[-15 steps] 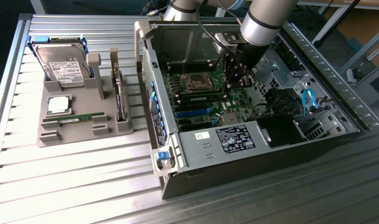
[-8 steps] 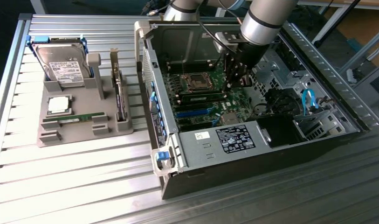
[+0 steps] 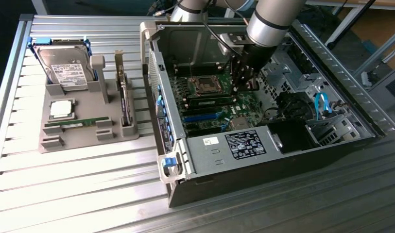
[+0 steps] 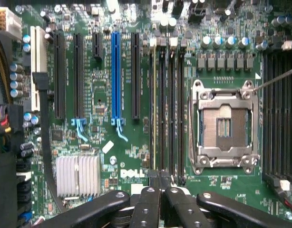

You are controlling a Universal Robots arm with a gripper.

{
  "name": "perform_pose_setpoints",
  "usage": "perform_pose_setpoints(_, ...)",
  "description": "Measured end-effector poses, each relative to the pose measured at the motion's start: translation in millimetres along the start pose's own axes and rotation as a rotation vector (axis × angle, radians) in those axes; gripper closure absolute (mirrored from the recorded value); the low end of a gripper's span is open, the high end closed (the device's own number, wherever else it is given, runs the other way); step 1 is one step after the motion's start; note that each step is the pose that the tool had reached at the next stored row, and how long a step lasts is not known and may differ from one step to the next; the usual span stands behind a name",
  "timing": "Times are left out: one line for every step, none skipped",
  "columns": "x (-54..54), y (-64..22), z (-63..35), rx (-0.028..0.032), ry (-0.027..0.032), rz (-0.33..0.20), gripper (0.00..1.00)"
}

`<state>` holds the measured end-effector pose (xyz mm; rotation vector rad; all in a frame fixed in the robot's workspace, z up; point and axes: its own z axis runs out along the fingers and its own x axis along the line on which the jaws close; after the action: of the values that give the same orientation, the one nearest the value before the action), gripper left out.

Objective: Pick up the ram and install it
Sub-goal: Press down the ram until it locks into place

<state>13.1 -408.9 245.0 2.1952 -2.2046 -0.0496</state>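
I held the closed claw (image 4: 155,197) above the ram (image 4: 152,109) in its slot; pressing squarely seemed wise.

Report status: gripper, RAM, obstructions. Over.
Black gripper shut, over memory slots inside open computer case. Long green ram stick lying on grey holder tray. No obstruction seen.
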Motion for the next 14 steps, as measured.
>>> perform_pose_setpoints(0.0,4.9,0.2,0.0008,0.0000,0.000,0.90)
perform_pose_setpoints(0.0,8.4,0.4,0.0014,0.0000,0.000,0.90)
perform_pose_setpoints(0.1,12.8,0.5,0.0023,0.0000,0.000,0.90)
perform_pose_setpoints(0.1,15.4,0.7,0.0028,0.0000,0.000,0.90)
perform_pose_setpoints(0.1,17.5,0.8,0.0032,0.0000,0.000,0.90)
perform_pose_setpoints(0.1,19.9,0.9,0.0037,0.0000,0.000,0.90)
perform_pose_setpoints(0.1,22.1,1.0,0.0041,0.0000,0.000,0.90)
perform_pose_setpoints(0.0,25.2,1.1,0.0046,0.0000,0.000,0.90)
perform_pose_setpoints(0.0,26.8,1.2,0.0049,0.0000,0.000,0.90)
perform_pose_setpoints(0.1,29.0,1.2,0.0053,0.0001,0.000,0.90)
perform_pose_setpoints(0.1,32.5,1.4,0.0060,0.0000,0.000,0.90)
perform_pose_setpoints(0.1,34.9,1.5,0.0064,0.0000,0.000,0.90)
perform_pose_setpoints(0.1,36.4,1.6,0.0066,0.0000,0.000,0.90)
perform_pose_setpoints(0.1,39.4,1.7,0.0071,-0.0001,0.000,0.90)
